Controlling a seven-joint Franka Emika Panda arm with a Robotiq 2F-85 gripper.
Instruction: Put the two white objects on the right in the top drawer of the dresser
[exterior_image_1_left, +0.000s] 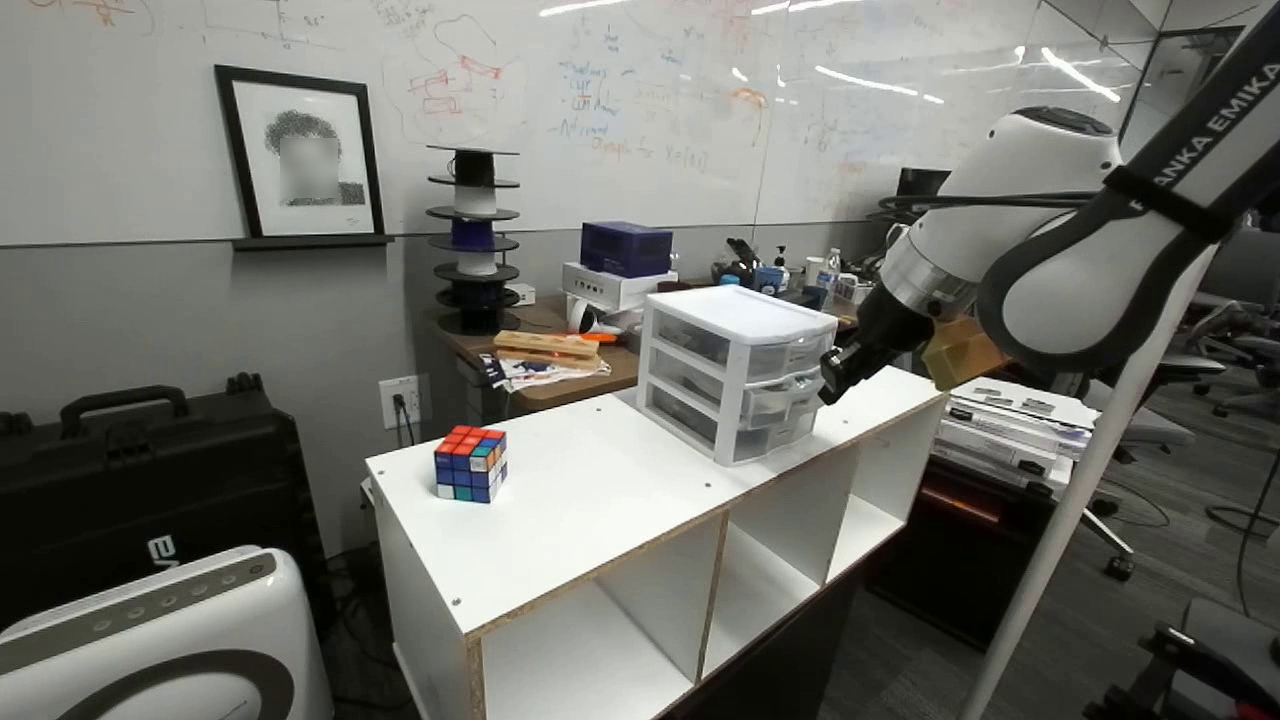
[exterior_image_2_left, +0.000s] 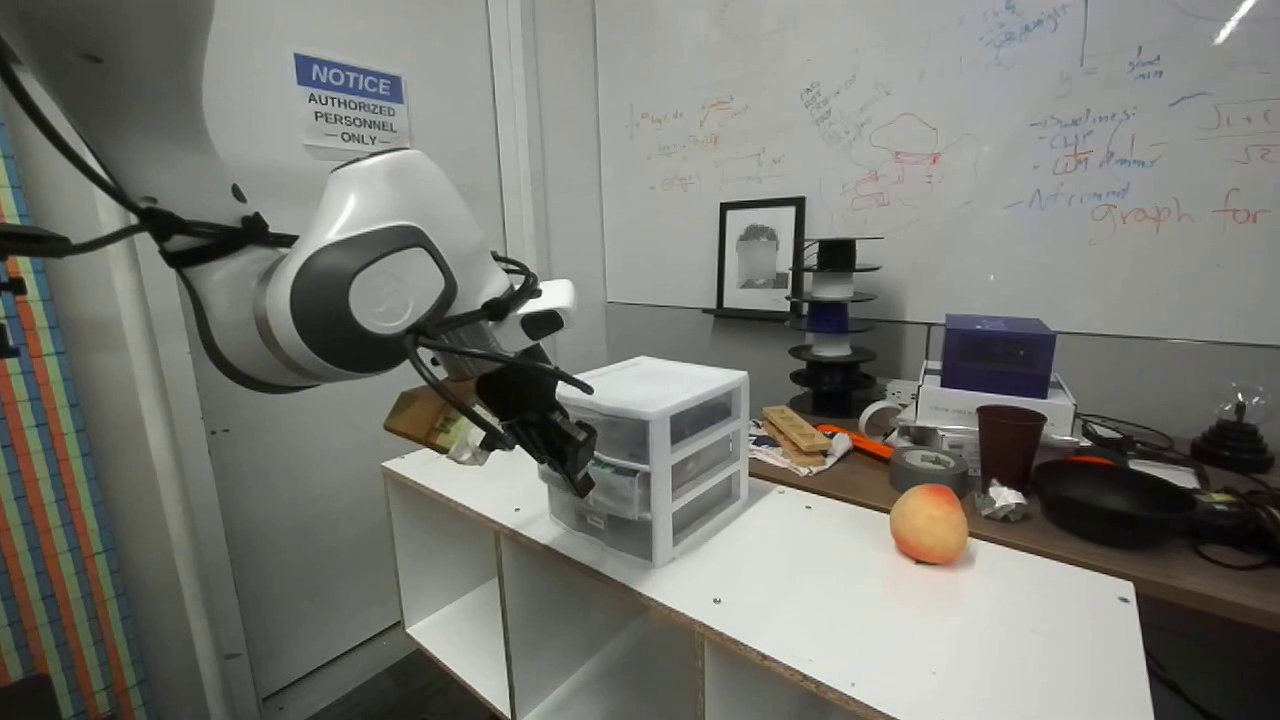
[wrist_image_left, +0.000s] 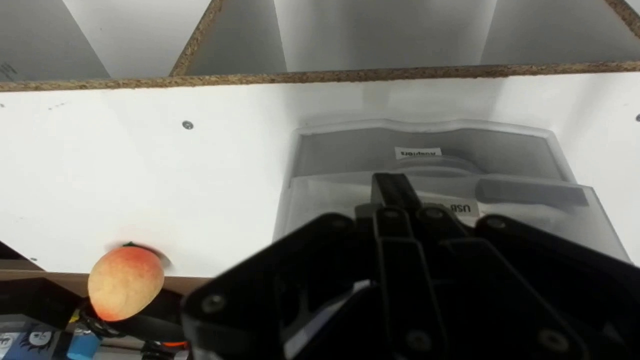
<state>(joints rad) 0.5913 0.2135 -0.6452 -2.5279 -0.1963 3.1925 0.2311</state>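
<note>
One boxy white plastic dresser (exterior_image_1_left: 733, 395) with three translucent drawers (exterior_image_1_left: 785, 400) is set just beyond the black two-fingered gripper (wrist_image_left: 394, 189), clenched empty, presumably so a drawer can be pushed; the white objects cannot be identified.

A sign (exterior_image_2_left: 352, 105) reads "NOTICE AUTHORIZED PERSONNEL ONLY". The arm (exterior_image_1_left: 1075, 275) shows "ANKA EMIKA". Upside down in the wrist view, the bottom drawer (wrist_image_left: 345, 155) has a label (wrist_image_left: 418, 153), "Adapters"; the middle drawer (wrist_image_left: 330, 200) shows "USB". The whiteboard (exterior_image_2_left: 940, 190) carries "graph for" in red.
</note>
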